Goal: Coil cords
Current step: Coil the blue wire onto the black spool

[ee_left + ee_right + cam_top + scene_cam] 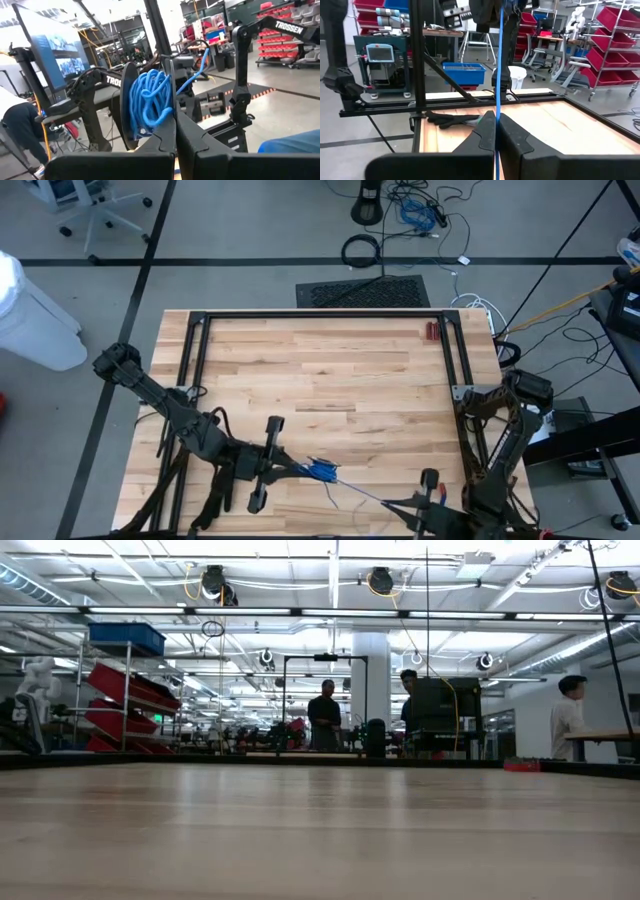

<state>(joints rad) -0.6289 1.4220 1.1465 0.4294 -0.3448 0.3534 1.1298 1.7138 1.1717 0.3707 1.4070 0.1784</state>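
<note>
There is one cord (322, 470) here, bright blue, and two claws working it above the near edge of the wooden table (320, 360). The left claw (175, 131) is clenched on a black spool with the cord wound on it, held up off the table near its middle. From that spool a single strand runs to the right and nearer, drawn straight, into the right claw (496, 131), which is pinched shut on it. One small red object (432, 331) lies at the far right corner.

Dark jointed arms (190, 420), white TROSSEN lettering
</note>
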